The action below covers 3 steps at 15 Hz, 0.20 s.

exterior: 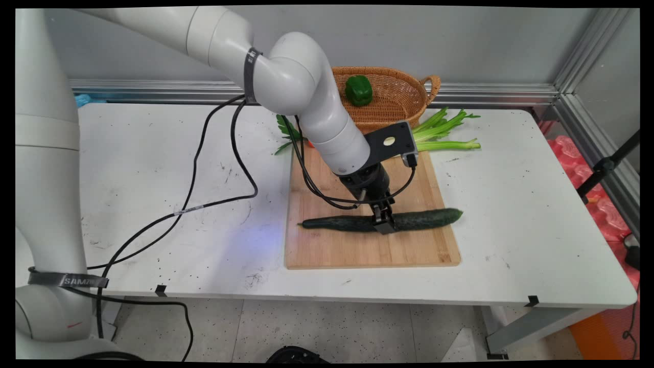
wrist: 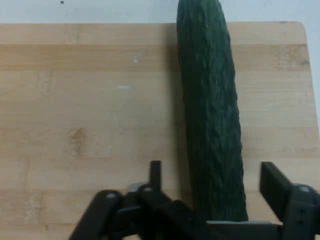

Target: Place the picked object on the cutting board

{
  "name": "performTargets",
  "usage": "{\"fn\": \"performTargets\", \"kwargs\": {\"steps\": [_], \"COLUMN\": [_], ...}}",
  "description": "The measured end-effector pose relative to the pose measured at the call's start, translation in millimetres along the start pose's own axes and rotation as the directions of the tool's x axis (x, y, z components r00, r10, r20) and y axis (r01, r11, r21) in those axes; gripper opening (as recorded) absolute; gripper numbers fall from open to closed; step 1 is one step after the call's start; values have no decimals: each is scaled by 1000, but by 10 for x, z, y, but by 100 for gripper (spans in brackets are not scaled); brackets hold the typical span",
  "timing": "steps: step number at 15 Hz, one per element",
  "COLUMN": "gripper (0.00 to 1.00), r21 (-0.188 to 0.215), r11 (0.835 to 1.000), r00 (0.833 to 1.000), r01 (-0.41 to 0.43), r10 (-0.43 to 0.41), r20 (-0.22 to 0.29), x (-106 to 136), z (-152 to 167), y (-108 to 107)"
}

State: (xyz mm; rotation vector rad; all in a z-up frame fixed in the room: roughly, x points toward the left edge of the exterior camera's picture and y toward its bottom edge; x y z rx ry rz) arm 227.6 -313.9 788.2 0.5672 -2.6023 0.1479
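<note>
The only partly legible lettering is "SAM…" on a black strap (exterior: 67, 280) round the arm's base. The gripper (exterior: 384, 223) straddles a cucumber (exterior: 431, 218) lying across the bamboo cutting board (exterior: 352, 250), fingers (wrist: 274, 182) parted, a visible gap on one side. Only the main view shows the wicker basket (exterior: 403, 92) holding a green bell pepper (exterior: 358, 90) and the celery stalks (exterior: 447, 134) behind the board.

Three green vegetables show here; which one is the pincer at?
The long dark green cucumber lying on the wooden cutting board; the pincer straddles its middle. The green bell pepper sits in the wicker basket, the celery behind the board.
</note>
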Motion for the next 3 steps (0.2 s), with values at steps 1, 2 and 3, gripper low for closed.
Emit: {"fn": "performTargets", "kwargs": {"steps": [1,2,3], "gripper": [100,100,100], "r21": [1,2,4], "r11": [1000,1000,1000], "r00": [1000,1000,1000], "r01": [-1,-3,-4], "r10": [1,3,4], "r20": [-4,-9,-15], "x": [3,13,30], "z": [13,21,20], "y": [-1,-4,-14]}}
